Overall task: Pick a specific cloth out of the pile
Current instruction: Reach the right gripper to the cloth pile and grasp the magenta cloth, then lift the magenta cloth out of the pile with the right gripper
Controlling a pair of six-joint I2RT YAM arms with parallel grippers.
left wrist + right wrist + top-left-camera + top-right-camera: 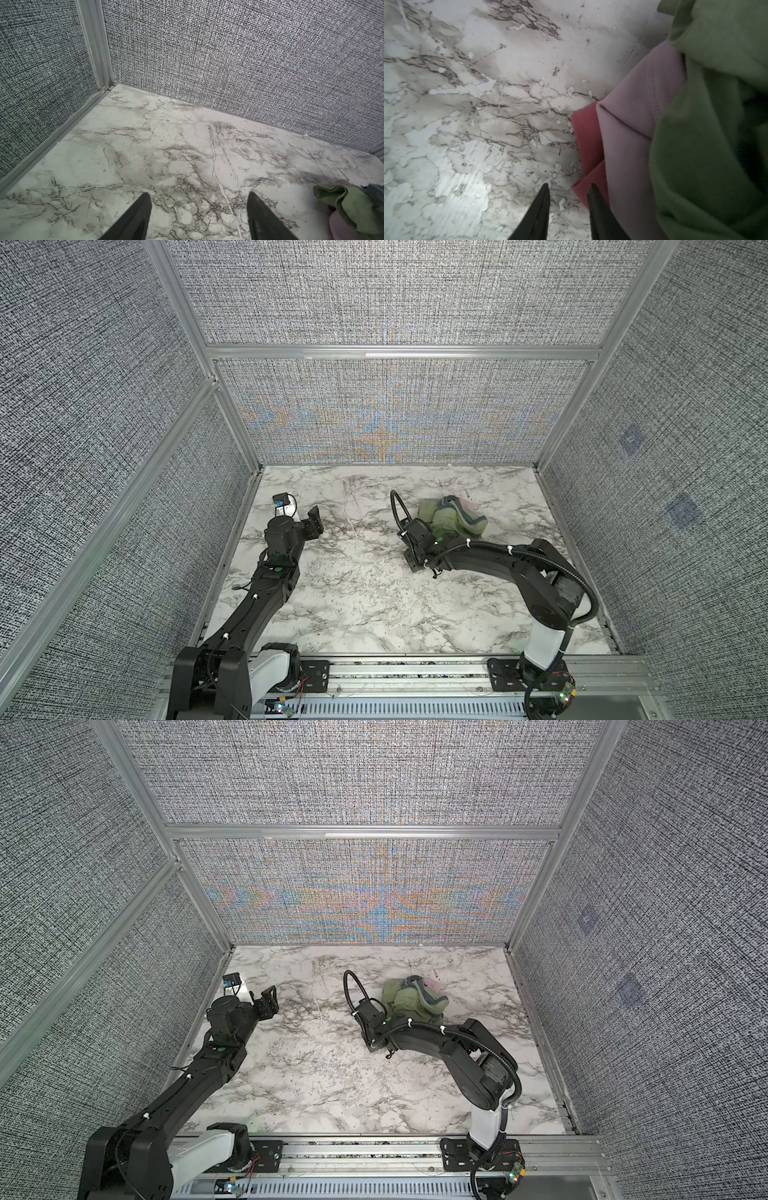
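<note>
**Cloth (588, 141) trapped under pile (453, 516)**

Only a rose-red strip of the cloth is shown, in the right wrist view. It lies flat on the table (365, 605) at the pile's edge, beneath the pink cloth (629, 116), which is itself covered by the green cloth (708, 145). The cloth is judged light, limp and likely to drag its neighbours along. Its folded corner is best pinched low and drawn out sideways. The right gripper (569, 185) is set narrowly apart at that corner, with nothing seen clamped. The left gripper (199, 193) is held wide and empty, well apart from the pile.
</note>
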